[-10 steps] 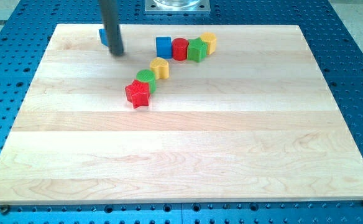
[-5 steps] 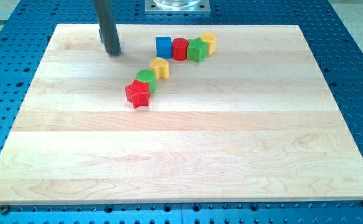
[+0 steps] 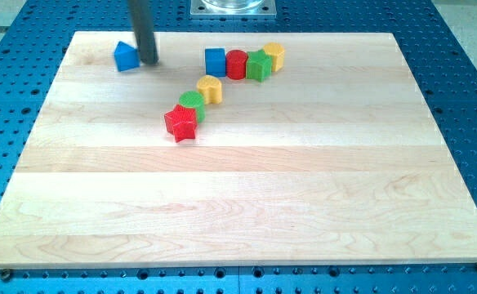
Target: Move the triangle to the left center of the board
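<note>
One view is all I have, so I take it from the view's top downward. I carry no pincer, only a dark rod, so nothing here can spread, press together or pinch; I can only shove.

My tip (image 3: 149,62) stands on the surface (image 3: 238,212) near the view's top left, just beside the blue triangle (image 3: 125,56) on its right side, touching it or nearly so; I cannot tell which. That placement suits a push toward the view's left, which I judge to be half of what the task asks. The triangle sits close to the top edge and some way in from the left edge, so it is not yet at the left centre. It also has to travel toward the view's bottom, and for that I would want my tip above it, on the side nearer the top edge.

Along the top, well right of my tip, runs a tight row: blue cube (image 3: 215,60), red cylinder (image 3: 236,63), green block (image 3: 259,64) and a yellow block (image 3: 274,55). Below them a second yellow block (image 3: 210,88), a green one (image 3: 193,103) and a red star (image 3: 180,122) step diagonally down and left. All lie apart from the triangle's likely path, so I judge little risk of knocking them.
</note>
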{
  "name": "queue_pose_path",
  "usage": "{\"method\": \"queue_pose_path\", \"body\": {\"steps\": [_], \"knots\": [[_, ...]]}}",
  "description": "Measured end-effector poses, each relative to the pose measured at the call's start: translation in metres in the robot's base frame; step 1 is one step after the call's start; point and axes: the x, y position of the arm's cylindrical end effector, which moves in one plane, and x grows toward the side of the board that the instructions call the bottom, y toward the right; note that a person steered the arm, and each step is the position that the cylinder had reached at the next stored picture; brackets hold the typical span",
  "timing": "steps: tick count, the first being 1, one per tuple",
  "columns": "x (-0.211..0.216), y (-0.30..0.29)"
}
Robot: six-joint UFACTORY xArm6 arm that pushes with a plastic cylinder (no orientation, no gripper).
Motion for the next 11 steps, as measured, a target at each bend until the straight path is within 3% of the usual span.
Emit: {"method": "queue_pose_path", "body": {"steps": [1,3,4,5,6,8,9,10,11], "knots": [[0.005,0.006],[-0.028,0.040],[-0.081,0.034],[-0.088,0.017],[-0.041,-0.028],[-0.032,-0.071],[0.036,-0.096],[0.036,-0.078],[-0.019,-0.049]]}}
